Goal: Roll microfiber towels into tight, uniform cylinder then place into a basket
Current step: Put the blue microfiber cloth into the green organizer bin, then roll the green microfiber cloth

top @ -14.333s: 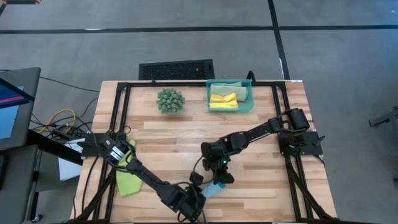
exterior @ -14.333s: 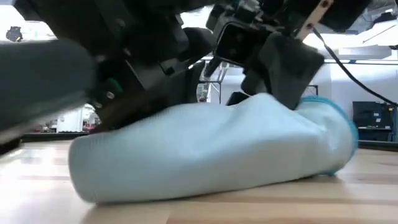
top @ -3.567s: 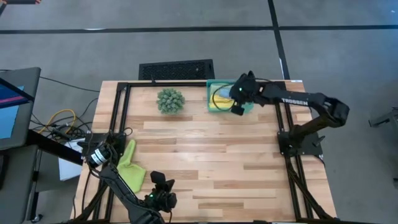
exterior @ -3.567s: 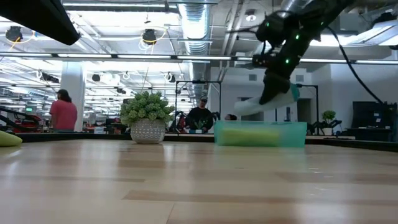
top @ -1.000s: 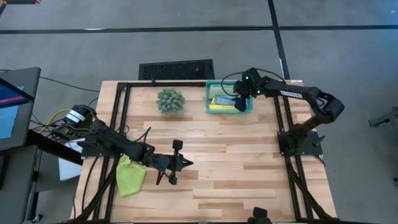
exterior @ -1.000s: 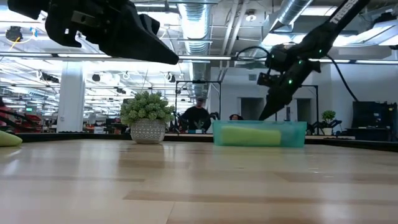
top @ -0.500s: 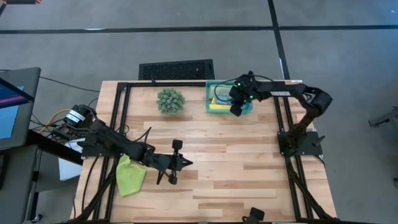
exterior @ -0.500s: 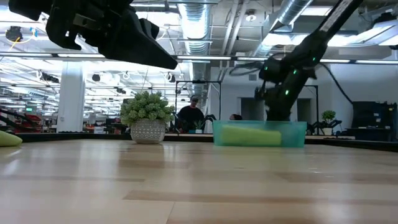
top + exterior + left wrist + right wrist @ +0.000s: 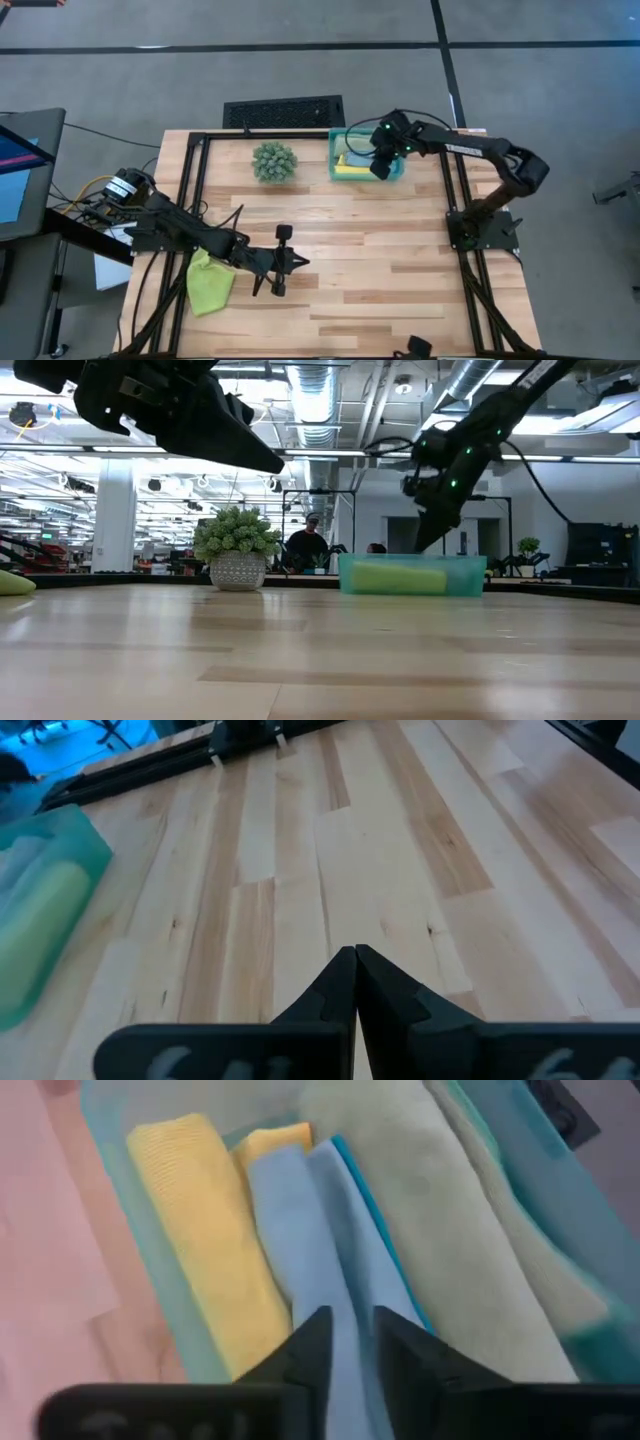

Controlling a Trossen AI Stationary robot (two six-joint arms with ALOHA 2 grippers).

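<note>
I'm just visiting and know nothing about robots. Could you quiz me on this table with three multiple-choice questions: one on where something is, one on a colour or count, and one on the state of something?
1. Where is the lime green towel?
A. in the basket
B. on the table near the left arm
C. on the plant ball

2. How many towels lie in the basket?
A. one
B. three
C. five

3. How does the left gripper stand?
A. shut, holding nothing
B. wide open
C. shut on a towel

Answers:
1 B: the high view shows it lying on the wood at the table's left side, beside the left arm.
2 B: the right wrist view shows a yellow towel, a light blue towel and a sage green towel side by side.
3 A: the left wrist view shows its fingertips pressed together over bare wood.
</note>
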